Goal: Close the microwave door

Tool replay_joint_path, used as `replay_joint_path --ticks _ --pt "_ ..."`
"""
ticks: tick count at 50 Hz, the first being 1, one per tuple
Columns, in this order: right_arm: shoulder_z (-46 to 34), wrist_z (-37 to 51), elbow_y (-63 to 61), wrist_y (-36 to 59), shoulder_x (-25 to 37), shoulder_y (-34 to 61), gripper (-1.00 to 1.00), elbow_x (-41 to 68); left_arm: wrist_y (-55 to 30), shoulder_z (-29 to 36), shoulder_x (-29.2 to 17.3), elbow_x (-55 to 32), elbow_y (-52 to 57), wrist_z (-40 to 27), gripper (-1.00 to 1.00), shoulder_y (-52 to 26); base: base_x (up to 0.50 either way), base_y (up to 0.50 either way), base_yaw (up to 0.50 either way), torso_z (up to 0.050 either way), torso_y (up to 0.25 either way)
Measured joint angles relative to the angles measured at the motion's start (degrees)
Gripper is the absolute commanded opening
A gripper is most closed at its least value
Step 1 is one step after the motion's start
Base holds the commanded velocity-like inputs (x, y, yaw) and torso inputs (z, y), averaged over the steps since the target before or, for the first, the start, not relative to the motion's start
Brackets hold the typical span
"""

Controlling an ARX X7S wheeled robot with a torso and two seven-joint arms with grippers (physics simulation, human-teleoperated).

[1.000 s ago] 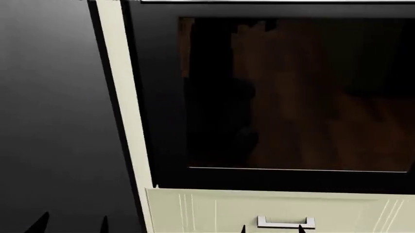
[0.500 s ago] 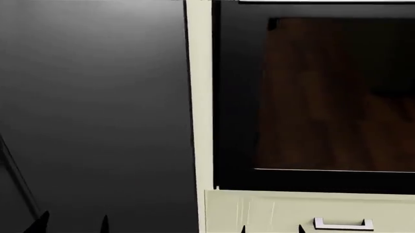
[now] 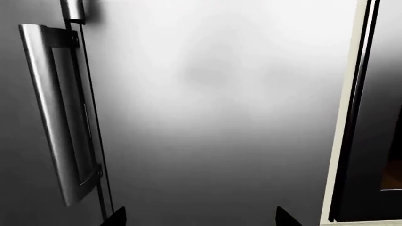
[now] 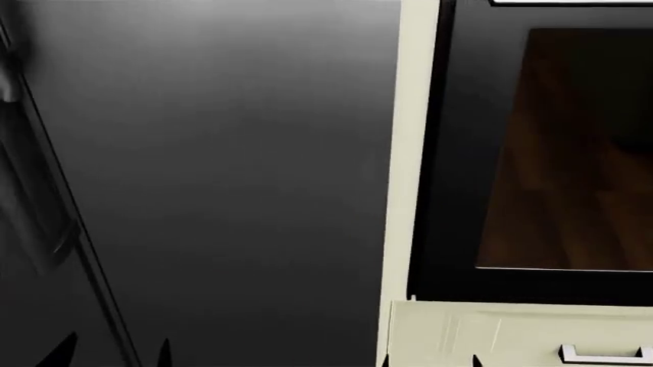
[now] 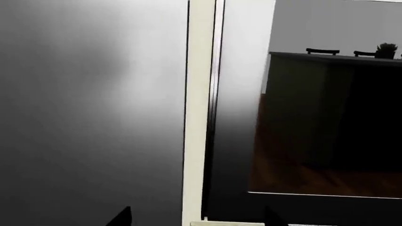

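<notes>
– What stands before the jaws, and what is it made of?

– Ahead of the left gripper point(image 3: 201, 219) is a broad, flat brushed-steel panel point(image 4: 225, 176), smooth and matte grey. A long, flat-faced metal bar handle point(image 3: 60, 117) runs upright on it, just outside that gripper's left fingertip. A thin dark seam lies beside the handle.

– And the right gripper point(image 5: 196, 219)?

– It faces a narrow cream cabinet strip point(image 4: 408, 153), which rises between its two fingertips. Beyond its right fingertip is a glossy black glass door point(image 4: 551, 153) with a rectangular window. The window mirrors a wood floor, a dark counter and a small plant point(image 5: 386, 48).

– Is that the microwave door?

– I cannot tell; it sits flush in the cabinet. Under it is a cream drawer front point(image 4: 490, 336) with a squared metal pull point(image 4: 602, 353), to the right of the right gripper's tips.

– How do the jaws stand?

– Both pairs are spread wide with nothing between them; only the dark pointed tips show.

– Room to move?

– All these fronts are upright and close ahead. The handle stands proud of the steel; elsewhere the faces are flat.
</notes>
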Motion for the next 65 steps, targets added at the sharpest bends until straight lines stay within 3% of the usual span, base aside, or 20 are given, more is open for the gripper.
replay_joint_path --ticks 13,32,42,65 --pt "-1.4 2.9 -2.7 -1.5 0.9 -0.6 1.00 -4.3 3.0 1.2 -1.1 3.4 1.3 -1.6 1.00 0.5 0.00 0.00 0.00 0.000 0.000" --pt "-0.7 9.9 -16.6 -12.9 3.1 -5.2 1.00 -16.5 8.3 -0.6 -5.2 16.9 18.2 -7.4 1.00 5.9 0.00 0.00 0.00 0.000 0.000" --pt "-0.3 13.5 -19.5 -17.5 3.9 -6.4 1.00 -23.0 9.6 -0.8 -6.4 22.1 21.5 -9.4 1.00 7.0 0.01 0.00 0.00 0.000 0.000" --pt "-1.1 16.0 -20.4 -21.6 5.8 -7.4 1.00 -29.5 10.5 0.1 -7.3 25.9 22.5 -11.0 1.00 7.5 0.47 -0.07 0.00 0.000 0.000"
